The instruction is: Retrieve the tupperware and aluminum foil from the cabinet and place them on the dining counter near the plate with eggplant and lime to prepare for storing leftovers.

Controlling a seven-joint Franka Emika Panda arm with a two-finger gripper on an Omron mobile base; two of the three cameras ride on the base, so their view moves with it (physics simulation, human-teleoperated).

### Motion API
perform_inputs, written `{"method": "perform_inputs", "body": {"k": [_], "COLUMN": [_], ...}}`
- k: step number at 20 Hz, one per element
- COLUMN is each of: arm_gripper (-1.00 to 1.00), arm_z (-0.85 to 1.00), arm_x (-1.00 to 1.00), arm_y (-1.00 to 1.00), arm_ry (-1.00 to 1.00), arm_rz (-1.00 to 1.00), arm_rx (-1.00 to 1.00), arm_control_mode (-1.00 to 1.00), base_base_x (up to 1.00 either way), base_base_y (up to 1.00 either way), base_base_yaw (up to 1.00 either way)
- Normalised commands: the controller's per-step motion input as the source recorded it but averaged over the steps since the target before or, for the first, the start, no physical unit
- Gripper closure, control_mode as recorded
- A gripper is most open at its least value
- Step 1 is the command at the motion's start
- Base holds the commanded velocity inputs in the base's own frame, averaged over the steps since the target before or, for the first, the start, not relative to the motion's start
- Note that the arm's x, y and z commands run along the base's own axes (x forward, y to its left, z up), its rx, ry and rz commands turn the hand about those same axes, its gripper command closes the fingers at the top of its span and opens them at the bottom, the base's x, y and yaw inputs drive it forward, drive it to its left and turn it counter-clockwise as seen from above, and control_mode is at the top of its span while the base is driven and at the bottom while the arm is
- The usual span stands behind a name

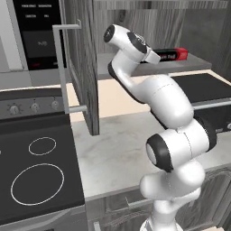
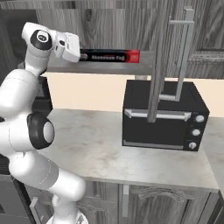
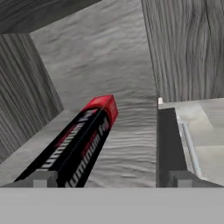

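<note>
Foil box (image 3: 83,144) half hidden behind the arm on the grey cabinet (image 1: 88,67) shelf; gripper (image 3: 109,179) wide open, empty

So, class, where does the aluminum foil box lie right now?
The aluminum foil lies on the open cabinet's shelf, above the black toaster oven, just beyond the gripper.
</note>
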Motion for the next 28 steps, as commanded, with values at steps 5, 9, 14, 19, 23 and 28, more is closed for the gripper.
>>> {"method": "perform_inputs", "body": {"k": [5, 9, 14, 19, 23, 28], "arm_gripper": [-1.0, -1.0, -1.0, -1.0, -1.0, -1.0], "arm_z": [-0.06, 0.0, -0.04, -0.26, -0.21, -0.5], "arm_x": [0.64, 0.57, 0.45, 0.3, 0.28, 0.08], "arm_y": [0.0, 0.0, 0.0, 0.0, 0.0, 0.0], "arm_ry": [0.1, 0.1, 0.04, 0.0, 0.0, 0.0], "arm_rz": [-0.12, -0.09, -0.07, -0.04, -0.03, 0.0], "arm_rx": [0.0, 0.01, 0.02, 0.1, 0.12, 0.06], "arm_control_mode": [-1.0, -1.0, -1.0, -1.0, -1.0, -1.0], "base_base_x": [0.0, 0.0, 0.0, 0.0, 0.0, 0.0], "base_base_y": [0.0, 0.0, 0.0, 0.0, 0.0, 0.0], "base_base_yaw": [0.0, 0.0, 0.0, 0.0, 0.0, 0.0]}}
